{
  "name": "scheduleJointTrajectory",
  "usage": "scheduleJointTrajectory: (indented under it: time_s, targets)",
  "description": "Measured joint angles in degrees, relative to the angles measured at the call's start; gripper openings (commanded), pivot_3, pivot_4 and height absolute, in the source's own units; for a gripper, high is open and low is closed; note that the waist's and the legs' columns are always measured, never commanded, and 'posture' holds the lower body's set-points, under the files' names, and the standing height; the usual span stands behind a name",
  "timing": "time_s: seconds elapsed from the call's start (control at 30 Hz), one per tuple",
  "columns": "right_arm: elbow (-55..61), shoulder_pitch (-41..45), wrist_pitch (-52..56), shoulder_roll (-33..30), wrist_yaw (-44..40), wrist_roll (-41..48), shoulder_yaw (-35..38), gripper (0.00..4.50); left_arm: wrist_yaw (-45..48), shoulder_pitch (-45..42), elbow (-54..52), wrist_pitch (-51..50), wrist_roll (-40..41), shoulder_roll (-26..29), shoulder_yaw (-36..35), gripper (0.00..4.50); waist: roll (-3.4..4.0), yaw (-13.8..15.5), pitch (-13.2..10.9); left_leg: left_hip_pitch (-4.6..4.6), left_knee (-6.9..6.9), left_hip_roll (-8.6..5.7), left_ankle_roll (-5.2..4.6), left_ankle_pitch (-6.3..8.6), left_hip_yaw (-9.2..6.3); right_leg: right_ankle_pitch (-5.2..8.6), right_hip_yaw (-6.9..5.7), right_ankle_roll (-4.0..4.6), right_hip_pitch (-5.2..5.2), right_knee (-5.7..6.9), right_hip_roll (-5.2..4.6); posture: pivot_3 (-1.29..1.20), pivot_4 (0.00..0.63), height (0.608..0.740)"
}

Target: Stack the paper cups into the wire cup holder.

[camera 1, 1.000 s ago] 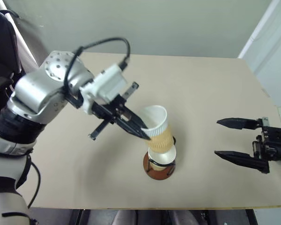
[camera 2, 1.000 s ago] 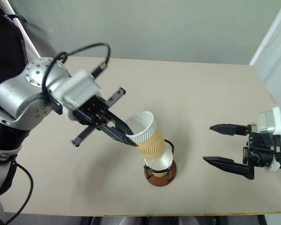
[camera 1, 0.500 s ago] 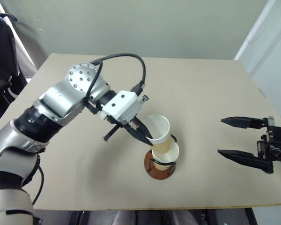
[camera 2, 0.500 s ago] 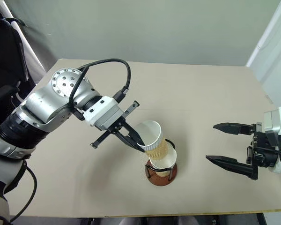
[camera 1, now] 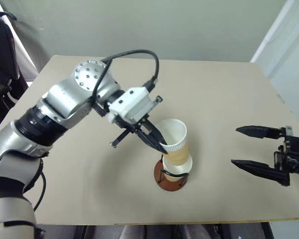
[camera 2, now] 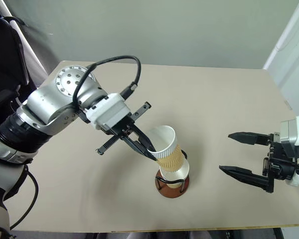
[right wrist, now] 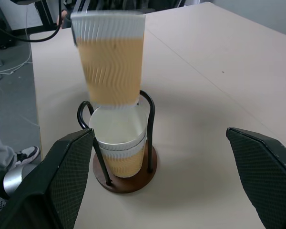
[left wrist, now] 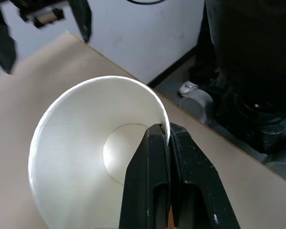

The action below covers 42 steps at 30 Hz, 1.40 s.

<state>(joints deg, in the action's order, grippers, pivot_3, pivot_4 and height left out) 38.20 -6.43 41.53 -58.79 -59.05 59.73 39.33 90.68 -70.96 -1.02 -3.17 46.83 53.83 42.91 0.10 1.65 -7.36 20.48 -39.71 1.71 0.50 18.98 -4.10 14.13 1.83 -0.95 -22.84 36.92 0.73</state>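
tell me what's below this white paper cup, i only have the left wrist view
Observer: The round reddish-brown wire cup holder sits below it, with cups already nested inside.
Operator: is my cup in yet
Observer: Only its bottom has entered the top nested cup; the pale yellow-orange held cup mostly stands above the black wire loops.
Operator: is it straight
Observer: No, from the head views it tilts, rim towards the left tool pinching it.
Operator: where's the other tool
Observer: The right tool hangs open off to the right, apart from the holder.
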Motion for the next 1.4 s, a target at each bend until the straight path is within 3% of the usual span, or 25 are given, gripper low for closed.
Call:
scheduleJointTrajectory:
  time_s: [0.2, 0.47, 0.57, 0.93, 1.07, 1.2, 1.4]
  targets:
    - [0.47, -0.04, 0.00, 0.03, 0.08, 0.01, 0.01, 4.50, 0.00, 0.42, 0.98, 4.11, -7.44, -4.12, 1.71, 0.03, -0.01, -0.01, 0.00, 0.02, -0.01, 0.00, 0.00, 0.00, 0.01, 0.00, 0.00, -0.01, -0.01, 0.00, 0.01, 0.00, 0.150, 0.740]
    - [0.49, -0.09, 0.00, 0.05, 0.08, 0.00, 0.00, 4.50, 0.00, 1.13, 1.14, 4.94, -8.45, -3.91, 1.78, 0.03, 0.00, 0.00, -0.01, 0.03, 0.00, 0.00, 0.00, 0.00, 0.00, 0.01, 0.00, -0.02, -0.01, -0.01, 0.01, 0.00, 0.150, 0.740]
    - [0.48, -0.11, 0.00, 0.05, -0.03, 0.01, 0.00, 4.50, 0.00, 1.13, 1.08, 5.02, -8.40, -3.13, 1.88, 0.65, 0.00, 0.01, -0.01, 0.02, 0.00, 0.00, 0.00, 0.00, 0.00, 0.01, 0.00, -0.03, -0.01, -0.01, 0.01, 0.00, 0.150, 0.740]
    - [0.48, -0.19, 0.00, 0.04, -0.55, 0.18, 0.00, 4.50, 0.01, 1.47, 1.16, 5.17, -8.59, -3.88, 1.86, 4.46, 0.00, 0.05, -0.01, 0.02, 0.00, 0.00, 0.00, 0.01, 0.00, 0.01, 0.00, -0.03, -0.01, -0.01, 0.00, 0.00, 0.150, 0.740]
    - [0.34, 0.17, 0.00, 0.01, -0.82, 0.20, -0.09, 4.50, 0.02, 2.31, 2.46, 5.40, -10.27, -6.04, -0.75, 4.46, 0.00, 0.08, -0.01, 0.02, 0.00, 0.00, 0.00, 0.01, 0.00, 0.01, 0.00, -0.03, -0.01, -0.01, 0.01, 0.00, 0.150, 0.740]
    - [-0.72, 1.33, -0.44, -0.41, -2.64, -0.12, -2.01, 4.50, -0.96, 2.64, 8.15, 1.70, -11.27, -8.03, -9.67, 4.46, 0.00, -0.05, -0.01, 0.02, 0.01, 0.01, 0.00, 0.00, 0.01, 0.01, 0.00, -0.03, -0.04, 0.01, 0.02, 0.00, 0.150, 0.740]
    - [-6.28, 1.44, -3.18, -1.62, -7.84, -5.50, -5.27, 4.50, -7.43, 10.99, 14.48, -11.14, -9.93, 0.86, -29.02, 4.46, 0.09, -1.09, 0.02, -0.07, 0.54, 0.00, 0.17, -0.09, 0.17, 0.02, 0.13, -0.01, -0.25, -0.02, 0.03, 0.00, 0.150, 0.740]
